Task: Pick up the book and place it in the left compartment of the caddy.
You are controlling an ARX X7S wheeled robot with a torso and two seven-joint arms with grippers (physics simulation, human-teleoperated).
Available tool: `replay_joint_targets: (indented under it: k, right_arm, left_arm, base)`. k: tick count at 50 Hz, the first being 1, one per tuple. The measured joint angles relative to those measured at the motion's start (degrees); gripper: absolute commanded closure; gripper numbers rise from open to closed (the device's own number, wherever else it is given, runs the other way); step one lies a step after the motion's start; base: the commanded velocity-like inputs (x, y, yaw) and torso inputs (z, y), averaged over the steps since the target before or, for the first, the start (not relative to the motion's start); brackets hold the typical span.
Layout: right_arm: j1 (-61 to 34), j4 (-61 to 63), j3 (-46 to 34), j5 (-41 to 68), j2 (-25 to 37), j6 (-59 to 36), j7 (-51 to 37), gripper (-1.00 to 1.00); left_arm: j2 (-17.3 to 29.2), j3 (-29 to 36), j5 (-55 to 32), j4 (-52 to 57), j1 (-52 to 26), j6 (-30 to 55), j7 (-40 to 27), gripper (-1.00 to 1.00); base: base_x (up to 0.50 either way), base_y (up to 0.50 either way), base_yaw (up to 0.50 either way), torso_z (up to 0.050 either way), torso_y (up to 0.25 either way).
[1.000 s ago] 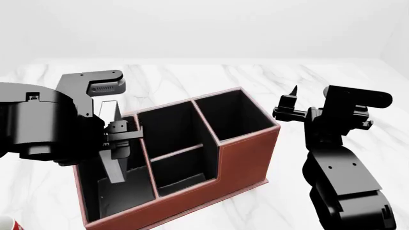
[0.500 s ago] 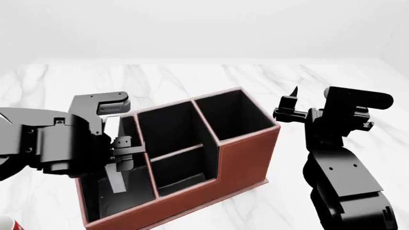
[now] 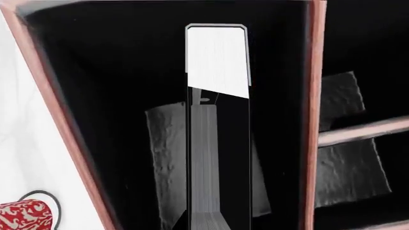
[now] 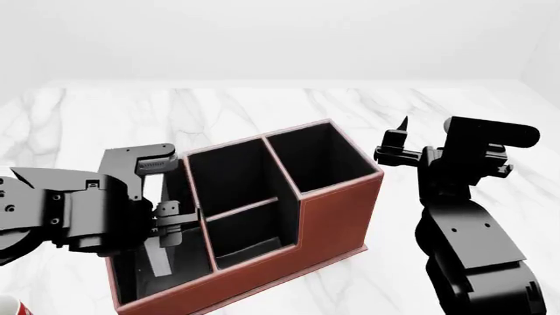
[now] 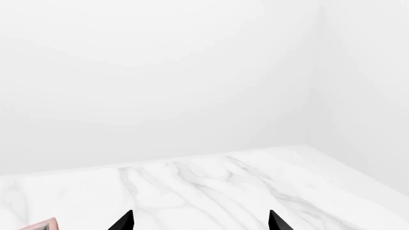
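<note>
Now | your left pincer [image 4: 166, 220], clamped on the thick black white-paged book [image 3: 217, 62], has sunk into the reddish-brown leather-look caddy's [image 4: 337, 207] long left compartment [image 4: 131, 272] | release next | right pincer [image 5: 199, 221] spread, empty.

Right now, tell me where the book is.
The book is down inside the caddy's left compartment, standing on edge, held from above by the left gripper at the head view's lower left.

The caddy [image 4: 337, 216] is reddish-brown outside with a black lining, the book [image 3: 217, 62] has a black cover and white page edges, the mug [image 3: 26, 215] is red with a white pattern, and the tabletop [image 4: 289, 105] is white marble veined in grey.
</note>
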State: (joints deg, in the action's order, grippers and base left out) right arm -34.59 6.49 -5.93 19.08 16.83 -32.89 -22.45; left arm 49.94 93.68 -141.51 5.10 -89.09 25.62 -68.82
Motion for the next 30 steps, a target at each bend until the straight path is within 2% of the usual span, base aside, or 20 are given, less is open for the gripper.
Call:
replay_joint_targets:
  k: [30]
  right_arm:
    - [0.2, -0.2, -0.3, 0.3, 0.3, 0.3, -0.4, -1.0]
  left_arm:
    - [-1.7, 1.6, 2.7, -4.3, 5.1, -1.3, 4.7, 1.0]
  base:
    - [0.0, 0.0, 0.0, 0.0, 0.001]
